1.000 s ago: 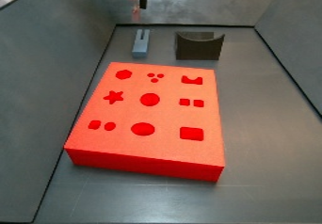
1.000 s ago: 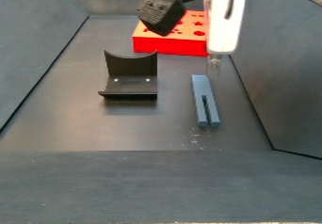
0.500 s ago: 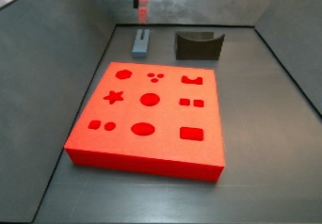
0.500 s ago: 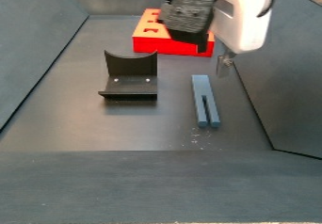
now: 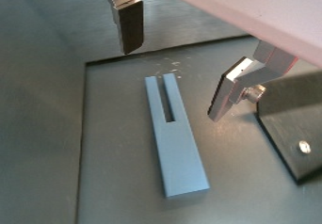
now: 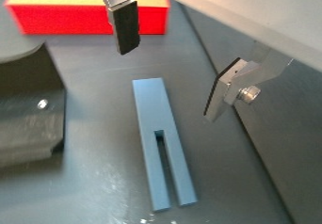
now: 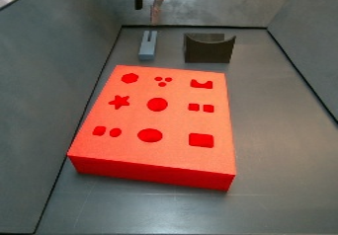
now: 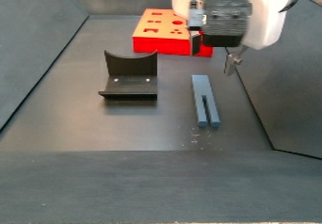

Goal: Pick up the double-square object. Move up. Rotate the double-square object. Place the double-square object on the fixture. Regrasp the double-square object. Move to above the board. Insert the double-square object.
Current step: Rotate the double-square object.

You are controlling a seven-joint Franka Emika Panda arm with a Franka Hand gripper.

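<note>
The double-square object (image 5: 172,138) is a slim blue-grey block with a slot at one end. It lies flat on the dark floor (image 8: 126,124) in both wrist views (image 6: 161,143) and both side views (image 7: 149,45) (image 8: 204,100). My gripper (image 5: 172,82) hangs open above it, its fingers (image 6: 126,30) on either side of the block and clear of it, holding nothing. In both side views the gripper (image 7: 154,14) (image 8: 228,64) sits above the block. The fixture (image 8: 128,74) (image 7: 208,46) stands beside the block. The red board (image 7: 158,116) (image 8: 168,32) lies beyond.
Grey walls (image 8: 51,49) enclose the floor on each side. The block lies near one wall (image 8: 270,105). The fixture (image 6: 25,105) (image 5: 296,124) shows at the edge of both wrist views, and the board's end (image 6: 75,11) shows past the block.
The wrist has turned about its vertical axis. The fingers stay open. The block, fixture and board have not moved.
</note>
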